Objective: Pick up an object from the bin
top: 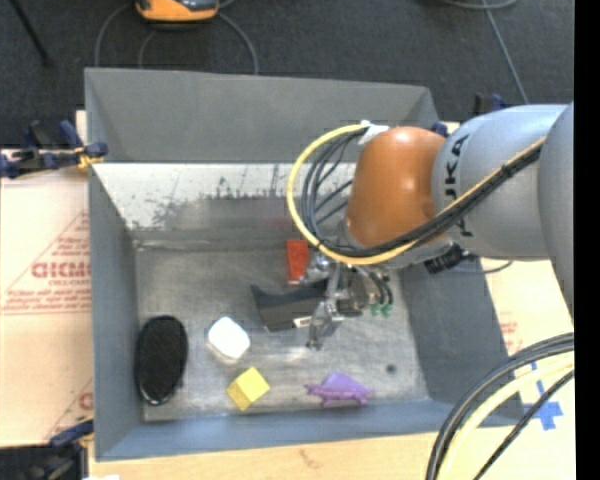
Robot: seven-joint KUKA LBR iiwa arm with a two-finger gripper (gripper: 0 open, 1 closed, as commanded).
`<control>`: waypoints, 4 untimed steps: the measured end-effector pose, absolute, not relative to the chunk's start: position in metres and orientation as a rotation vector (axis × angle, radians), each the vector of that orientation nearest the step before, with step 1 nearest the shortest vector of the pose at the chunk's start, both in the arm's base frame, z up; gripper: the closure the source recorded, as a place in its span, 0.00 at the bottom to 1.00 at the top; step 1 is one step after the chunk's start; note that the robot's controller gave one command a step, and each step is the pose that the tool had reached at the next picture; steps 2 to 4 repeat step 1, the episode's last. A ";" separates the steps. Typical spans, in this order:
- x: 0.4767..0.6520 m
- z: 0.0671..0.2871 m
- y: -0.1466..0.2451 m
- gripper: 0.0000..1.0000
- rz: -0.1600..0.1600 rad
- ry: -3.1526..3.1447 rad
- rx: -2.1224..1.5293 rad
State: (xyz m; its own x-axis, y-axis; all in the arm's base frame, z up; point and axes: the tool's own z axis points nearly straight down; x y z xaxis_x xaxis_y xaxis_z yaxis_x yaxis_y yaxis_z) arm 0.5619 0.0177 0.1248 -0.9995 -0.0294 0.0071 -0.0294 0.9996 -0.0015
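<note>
My gripper (322, 320) hangs low over the middle of the bin floor, under the orange wrist cover. A flat black angular piece (273, 307) lies right against its left side, touching or nearly touching it. An orange-red block (297, 259) stands just behind the gripper, toward the back wall. Left of the black piece, a white rounded lump (228, 338) rests on the floor. A purple toy figure (338, 391) lies in front of the gripper, near the front wall.
A yellow cube (247, 388) sits by the front wall, left of the purple toy. A black oval thing (161, 358) lies in the front left corner. The arm and its looped cables cover the bin's right side.
</note>
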 end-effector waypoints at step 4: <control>0.561 0.146 0.018 1.00 0.003 -3.130 0.046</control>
